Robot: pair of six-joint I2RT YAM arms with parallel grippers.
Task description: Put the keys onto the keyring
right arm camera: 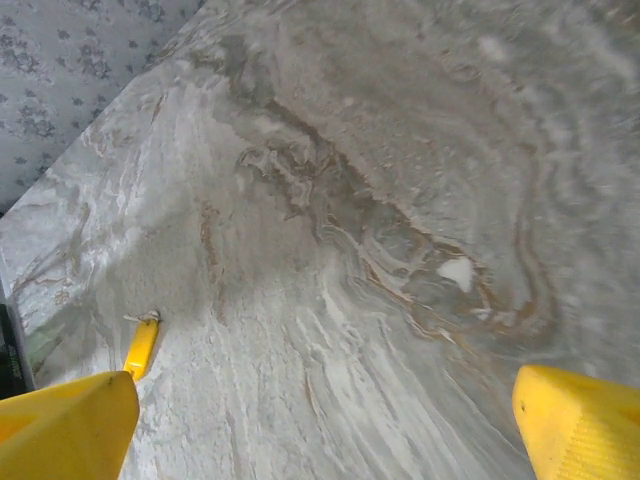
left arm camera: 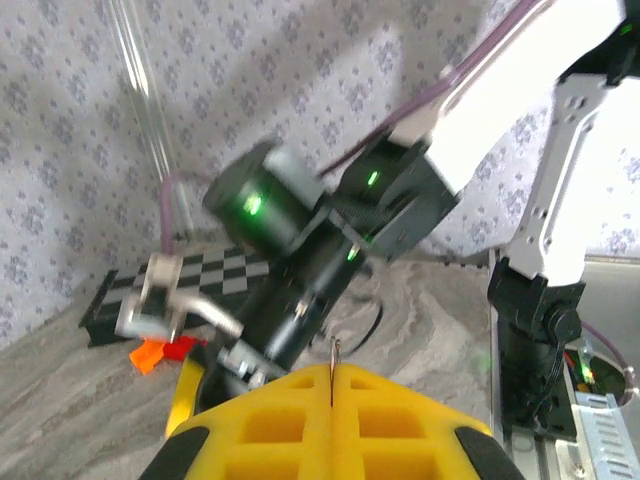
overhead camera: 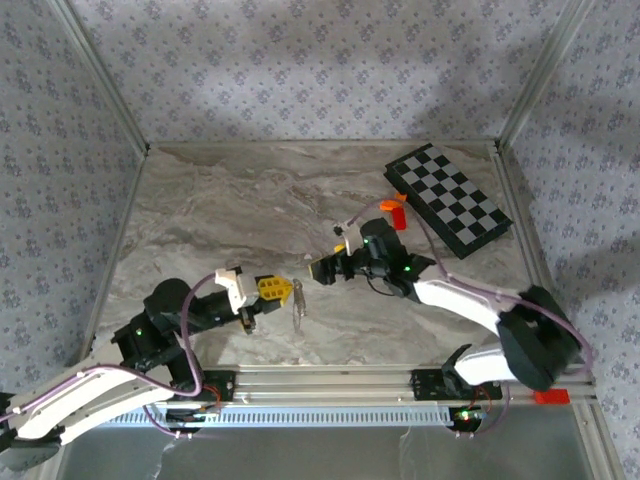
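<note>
Keyring (left arm camera: 335,362): thin silvery loop pinched edge-on between clenched jaws of left gripper (overhead camera: 278,290), close to right arm's wrist. Yellow-headed key (right arm camera: 140,347) lies on marble table (right arm camera: 400,150), well below the pads of right gripper (right arm camera: 325,420), not touching. Right jaws spread wide, empty.

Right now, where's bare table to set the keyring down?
The table is bare across its back-left stretch, bordered by the walls and the chessboard. Crowded: the centre, where the left gripper, pinching the keyring, faces the open right gripper, and the blocks beside the chessboard.
</note>
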